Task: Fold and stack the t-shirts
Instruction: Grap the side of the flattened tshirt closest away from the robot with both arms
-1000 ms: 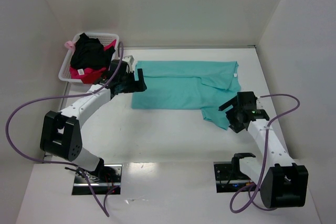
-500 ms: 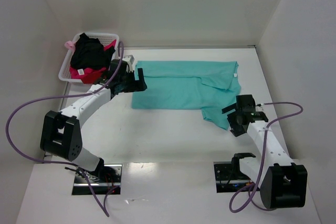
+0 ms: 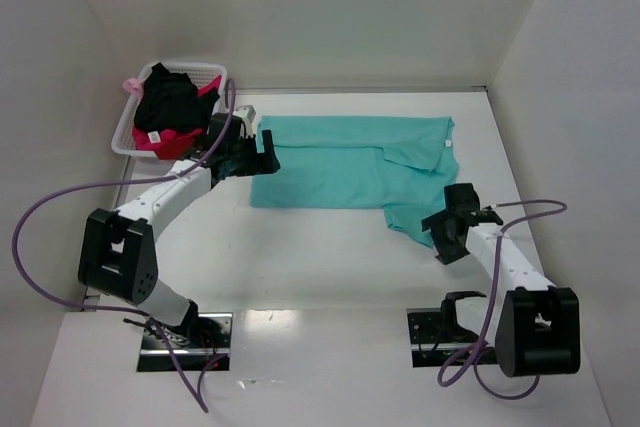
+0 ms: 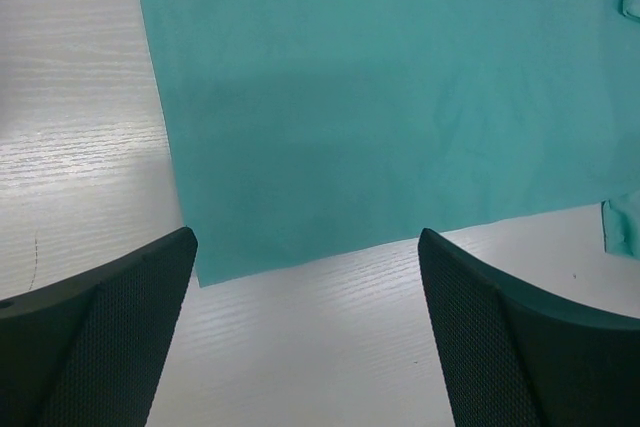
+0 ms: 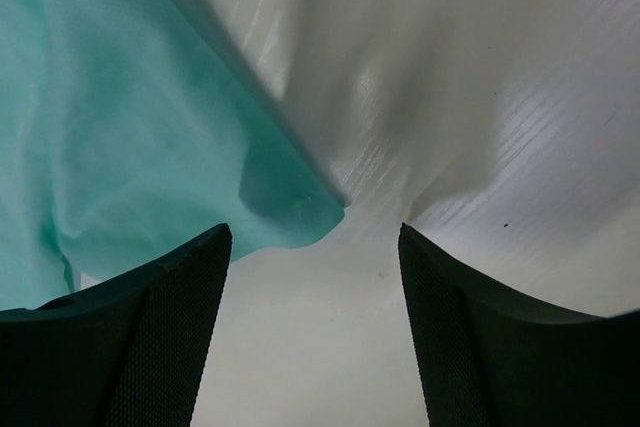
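A teal t-shirt point(image 3: 350, 167) lies partly folded at the back middle of the table, one sleeve trailing to the front right. My left gripper point(image 3: 262, 160) is open and empty just above the shirt's left edge; the left wrist view shows the shirt's near left corner point(image 4: 205, 272) between its fingers. My right gripper point(image 3: 440, 235) is open and empty, low over the table beside the sleeve's tip point(image 5: 300, 212). More shirts, black and red, lie heaped in a white basket point(image 3: 125, 132) at the back left.
White walls close the table on the left, back and right. The basket stands against the left wall. Purple cables loop from both arms. Two metal base plates point(image 3: 185, 340) sit at the near edge.
My right gripper has moved down and toward the near side, now at the sleeve's tip. The left gripper has stayed at the shirt's left edge.
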`<state>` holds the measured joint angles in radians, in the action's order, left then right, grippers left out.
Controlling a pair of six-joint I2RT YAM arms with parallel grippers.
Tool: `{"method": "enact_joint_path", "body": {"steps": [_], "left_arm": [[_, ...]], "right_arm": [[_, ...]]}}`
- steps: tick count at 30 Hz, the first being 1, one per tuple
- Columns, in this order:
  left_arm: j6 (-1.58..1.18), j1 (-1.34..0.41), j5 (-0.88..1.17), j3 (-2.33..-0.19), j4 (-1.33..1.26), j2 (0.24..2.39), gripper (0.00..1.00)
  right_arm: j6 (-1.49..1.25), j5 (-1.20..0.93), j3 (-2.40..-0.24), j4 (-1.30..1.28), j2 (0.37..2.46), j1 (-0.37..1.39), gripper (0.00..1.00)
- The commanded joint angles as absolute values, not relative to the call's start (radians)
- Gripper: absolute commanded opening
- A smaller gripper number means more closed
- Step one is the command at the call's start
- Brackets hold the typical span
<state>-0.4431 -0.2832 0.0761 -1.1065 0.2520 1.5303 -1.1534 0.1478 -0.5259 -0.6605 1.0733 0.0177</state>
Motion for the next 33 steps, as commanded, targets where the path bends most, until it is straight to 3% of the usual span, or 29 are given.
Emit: {"method": "enact_joint_path", "body": {"steps": [1, 10, 14, 21, 25, 33], "left_arm": [[-0.422, -0.275, 0.091, -1.126, 0.219, 1.542, 0.99], [-0.422, -0.256, 0.091, -1.126, 0.219, 1.551, 0.99], [-0.422, -0.256, 0.091, -1.126, 0.219, 1.551, 0.99], [-0.422, -0.256, 0.091, -1.135, 0.219, 1.56, 0.99], [-0.422, -0.256, 0.091, -1.135, 0.219, 1.569, 0.99], [-0.488, -0.247, 0.089, -1.115, 0.262, 1.591, 0.99]], "right_arm": [[-1.147, 0.167, -0.549, -0.617, 1.127, 0.026, 0.72], [-1.138, 0.176, -0.56, -0.583, 1.157, 0.026, 0.53], [-1.138, 0.186, -0.56, -0.583, 1.157, 0.026, 0.38], [-1.138, 0.195, -0.578, -0.583, 1.184, 0.026, 0.26], [-1.147, 0.195, -0.578, -0.583, 1.193, 0.026, 0.12], [-1.147, 0.195, -0.603, -0.583, 1.141, 0.026, 0.02]]}}
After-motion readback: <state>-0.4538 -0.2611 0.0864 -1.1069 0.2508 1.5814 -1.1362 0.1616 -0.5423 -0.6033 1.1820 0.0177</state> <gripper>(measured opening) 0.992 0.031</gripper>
